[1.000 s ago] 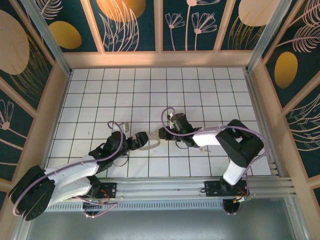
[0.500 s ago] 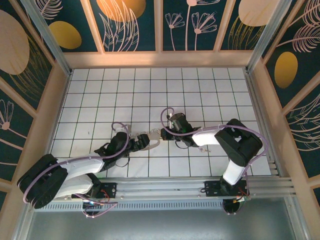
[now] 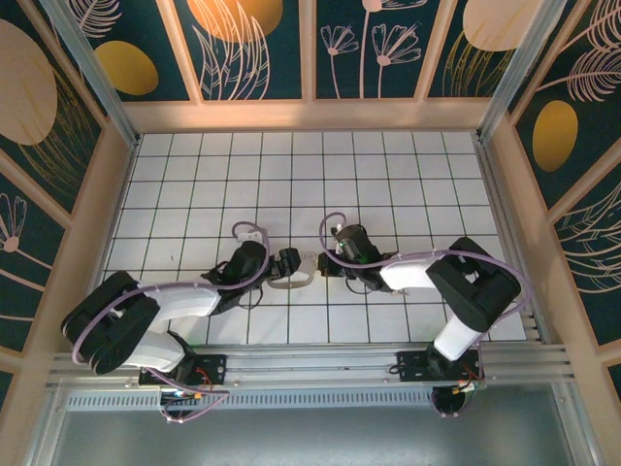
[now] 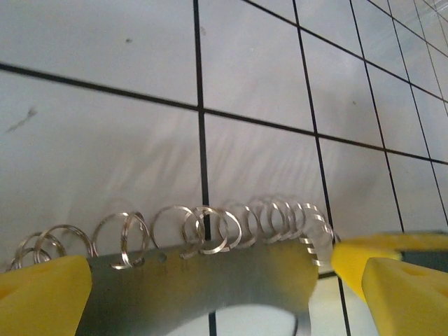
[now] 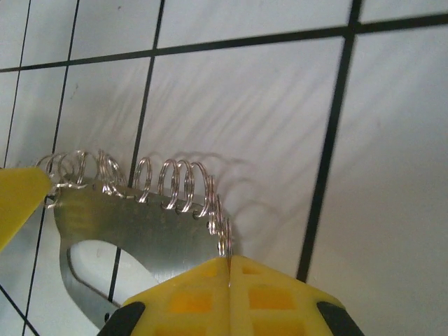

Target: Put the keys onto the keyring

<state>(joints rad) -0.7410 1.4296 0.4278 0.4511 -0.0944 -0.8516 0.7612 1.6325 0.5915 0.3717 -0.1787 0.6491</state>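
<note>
Top external view gives us the white tiled table [image 3: 194,194] first, with the left arm [image 3: 184,299] and the right arm [image 3: 427,272] both stretched low over it toward the middle, so that their ends nearly meet. Between them lies the keyring [image 3: 289,282], a thin grey loop resting on the tiles. The left gripper [image 3: 288,264] sits at its left end and the right gripper [image 3: 318,264] at its right end. From the left wrist we see the left gripper [image 4: 210,297] released, its yellow fingertips [image 4: 42,294] spread wide to either side of the keyring [image 4: 231,269], which here reads as a flat grey metal strip. Whether those tips touch the metal we cannot tell. From the right wrist we see the right gripper [image 5: 229,269] clenched, its two yellow pads pressed together over the near corner of the keyring [image 5: 133,224], grasping it by that edge. One yellow tip of the left gripper shows at the far end. A row of small wire rings [image 5: 175,183] runs along the strip's upper edge, threaded through holes and standing upright.
</note>
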